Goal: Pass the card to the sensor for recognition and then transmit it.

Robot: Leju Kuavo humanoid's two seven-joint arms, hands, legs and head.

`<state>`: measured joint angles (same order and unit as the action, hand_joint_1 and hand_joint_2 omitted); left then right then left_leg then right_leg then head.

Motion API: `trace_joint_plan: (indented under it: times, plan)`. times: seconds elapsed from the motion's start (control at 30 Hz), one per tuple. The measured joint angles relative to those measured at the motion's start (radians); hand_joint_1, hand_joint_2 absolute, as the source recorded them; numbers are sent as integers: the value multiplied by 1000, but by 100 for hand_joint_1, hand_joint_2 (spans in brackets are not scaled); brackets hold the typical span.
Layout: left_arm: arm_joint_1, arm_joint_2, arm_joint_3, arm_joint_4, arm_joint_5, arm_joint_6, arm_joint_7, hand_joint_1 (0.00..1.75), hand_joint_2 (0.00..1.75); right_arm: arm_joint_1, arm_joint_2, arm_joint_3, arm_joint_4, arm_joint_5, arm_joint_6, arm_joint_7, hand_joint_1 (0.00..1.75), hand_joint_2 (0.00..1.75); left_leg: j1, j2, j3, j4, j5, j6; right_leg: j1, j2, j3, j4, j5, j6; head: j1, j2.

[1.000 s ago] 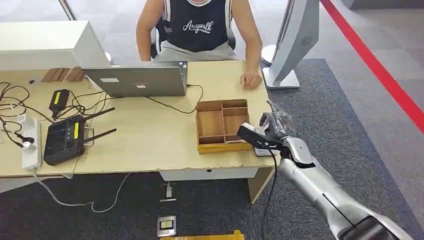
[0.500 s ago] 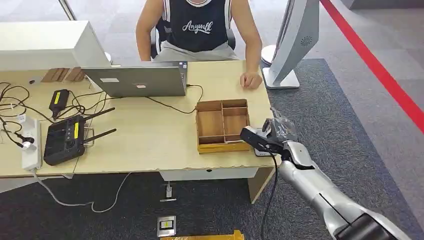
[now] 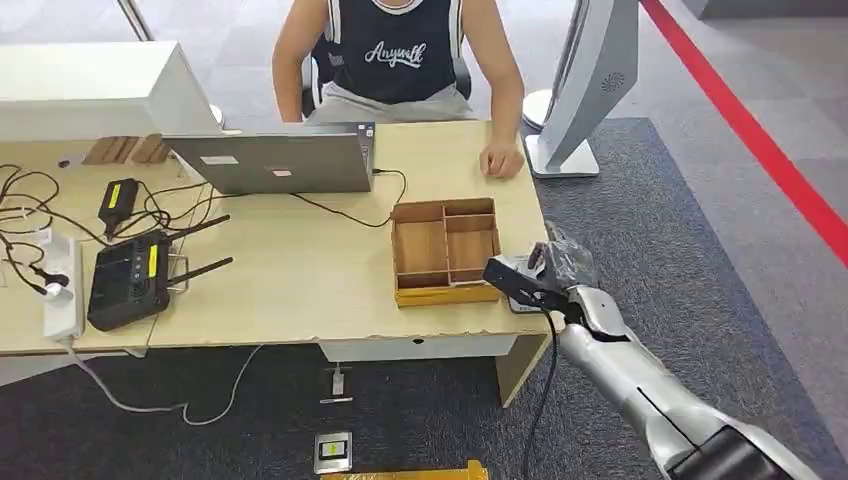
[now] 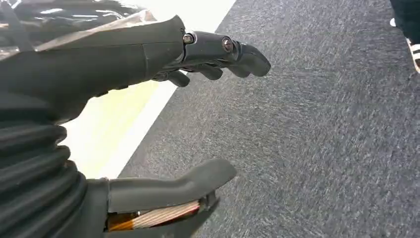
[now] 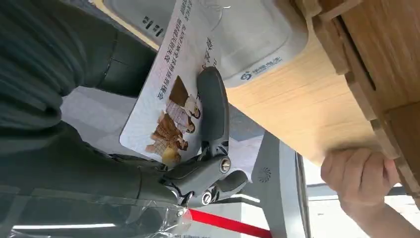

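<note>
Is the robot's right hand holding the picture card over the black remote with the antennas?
No. The right hand holds the white picture card over the white rounded sensor pad beside the wooden compartment tray, as the right wrist view shows. The rest is right.

Head view: right hand (image 3: pixel 548 272) covers the card and most of the white sensor (image 3: pixel 520 303) at the table (image 3: pixel 300 280) edge; only a sliver of the sensor peeks out. Person (image 3: pixel 400 60) cut off at the top edge, from the shoulders up. White box (image 3: pixel 90 88) cut by the left edge. Right wrist view: thumb crosses the card (image 5: pixel 171 94), its far end hidden behind the hand; print too small to read. Wooden tray (image 5: pixel 376 54) cut by the edge.
</note>
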<state>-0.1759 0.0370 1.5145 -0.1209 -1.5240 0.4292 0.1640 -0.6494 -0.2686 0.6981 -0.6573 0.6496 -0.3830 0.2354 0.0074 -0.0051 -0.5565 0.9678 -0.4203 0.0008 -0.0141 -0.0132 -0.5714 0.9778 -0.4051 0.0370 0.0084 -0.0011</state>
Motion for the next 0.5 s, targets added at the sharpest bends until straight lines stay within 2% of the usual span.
trace_joint_plan:
  times: [0.5]
  plan:
    - [0, -2, 1, 0, 5, 2, 3, 0, 175, 5, 4, 5, 24, -10, -11, -2, 175, 175, 0, 1, 1, 0, 0, 0, 0, 0, 0, 0, 0, 0, 0, 0]
